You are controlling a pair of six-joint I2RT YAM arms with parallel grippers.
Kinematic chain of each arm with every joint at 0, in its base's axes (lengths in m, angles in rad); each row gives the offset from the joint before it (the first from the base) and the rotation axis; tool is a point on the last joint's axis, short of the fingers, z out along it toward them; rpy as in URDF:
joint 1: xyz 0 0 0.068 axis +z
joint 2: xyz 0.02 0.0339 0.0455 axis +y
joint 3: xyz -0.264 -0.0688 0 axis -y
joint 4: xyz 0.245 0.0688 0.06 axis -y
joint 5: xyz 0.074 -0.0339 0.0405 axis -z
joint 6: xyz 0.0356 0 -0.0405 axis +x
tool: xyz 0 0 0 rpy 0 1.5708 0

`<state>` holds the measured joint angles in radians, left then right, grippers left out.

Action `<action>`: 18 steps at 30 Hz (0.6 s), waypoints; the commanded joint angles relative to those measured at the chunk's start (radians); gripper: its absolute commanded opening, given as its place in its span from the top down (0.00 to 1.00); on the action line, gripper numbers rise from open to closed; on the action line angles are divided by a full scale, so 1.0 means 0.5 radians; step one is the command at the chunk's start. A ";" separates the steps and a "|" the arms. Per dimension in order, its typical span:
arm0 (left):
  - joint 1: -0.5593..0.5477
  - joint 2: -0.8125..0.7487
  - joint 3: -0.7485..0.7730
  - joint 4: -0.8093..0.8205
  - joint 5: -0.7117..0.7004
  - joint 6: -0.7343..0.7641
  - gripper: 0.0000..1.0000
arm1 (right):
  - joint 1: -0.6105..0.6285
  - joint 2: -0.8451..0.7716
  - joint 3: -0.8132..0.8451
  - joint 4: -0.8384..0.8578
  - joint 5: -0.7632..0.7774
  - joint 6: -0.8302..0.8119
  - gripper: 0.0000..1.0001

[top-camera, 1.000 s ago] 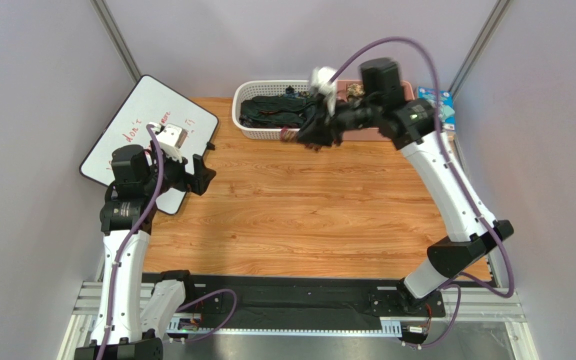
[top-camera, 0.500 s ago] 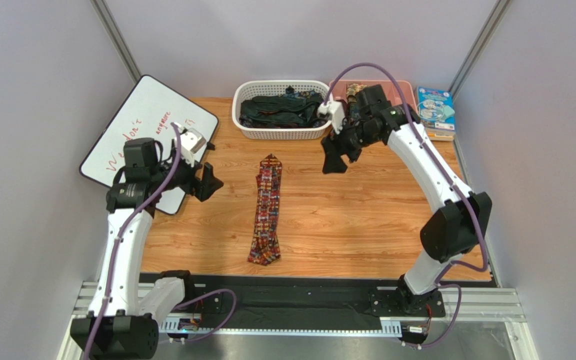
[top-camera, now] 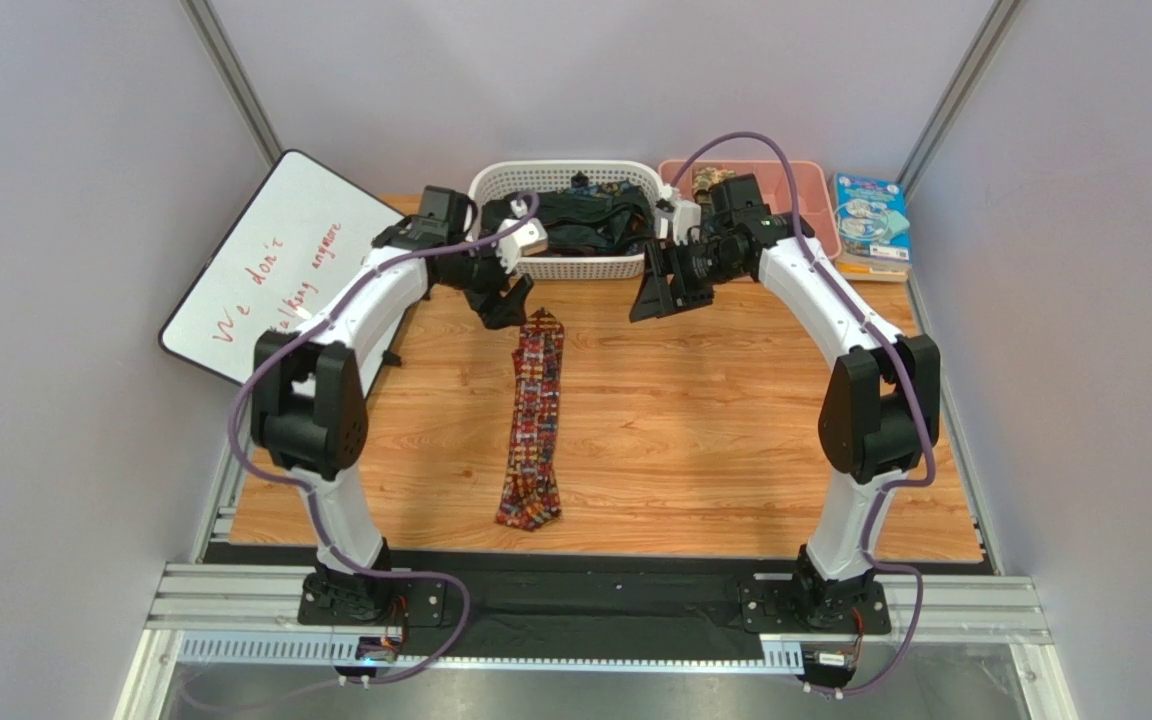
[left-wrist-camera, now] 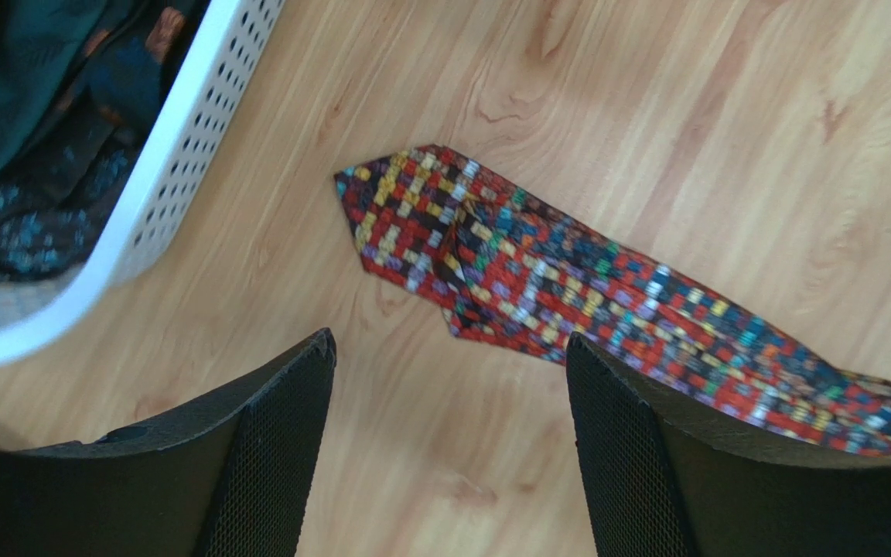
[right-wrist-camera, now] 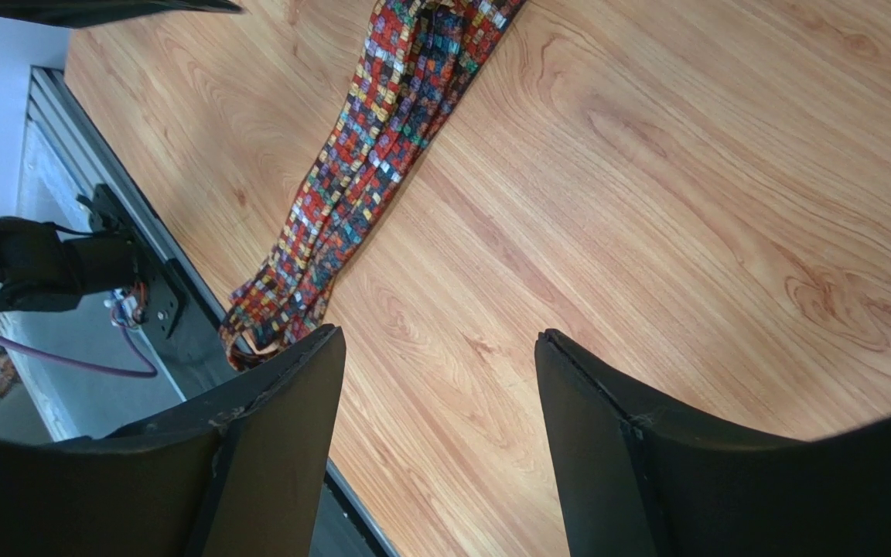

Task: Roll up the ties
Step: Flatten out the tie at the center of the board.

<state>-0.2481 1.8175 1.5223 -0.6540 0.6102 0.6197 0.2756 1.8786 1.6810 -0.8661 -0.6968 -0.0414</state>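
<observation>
A patterned red-orange-yellow-green tie (top-camera: 534, 423) lies flat and unrolled on the wooden table, running from near the white basket toward the front edge. Its pointed far end shows in the left wrist view (left-wrist-camera: 439, 226); its length shows in the right wrist view (right-wrist-camera: 381, 151). My left gripper (top-camera: 504, 305) is open and empty, hovering just left of the tie's far tip. My right gripper (top-camera: 654, 296) is open and empty, above bare table to the right of the tie. Dark green and black ties (top-camera: 567, 222) lie heaped in the white basket (top-camera: 564, 267).
A whiteboard (top-camera: 294, 258) with red writing leans at the back left. A pink tray (top-camera: 820, 192) and a blue booklet (top-camera: 874, 218) sit at the back right. The white basket's wall (left-wrist-camera: 189, 139) is close to my left gripper. A black strip (top-camera: 582, 578) runs along the table's front edge.
The patterned tie has been laid out on the table. My left arm swung from beside the whiteboard to the tie's far tip. My right gripper stayed near the basket and opened.
</observation>
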 commanded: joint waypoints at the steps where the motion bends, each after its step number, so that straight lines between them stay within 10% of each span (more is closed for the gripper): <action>1: -0.087 0.214 0.238 -0.146 -0.051 0.328 0.21 | -0.075 -0.103 -0.073 0.128 -0.067 0.138 0.33; 18: -0.182 0.592 0.367 -0.241 -0.018 0.761 0.20 | -0.339 -0.171 -0.104 0.027 -0.147 0.037 0.32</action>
<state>-0.3248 2.0800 1.6478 -0.7502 0.5652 0.8997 0.1284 1.8477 1.6325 -0.8478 -0.7368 -0.0006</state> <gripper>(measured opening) 0.799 0.677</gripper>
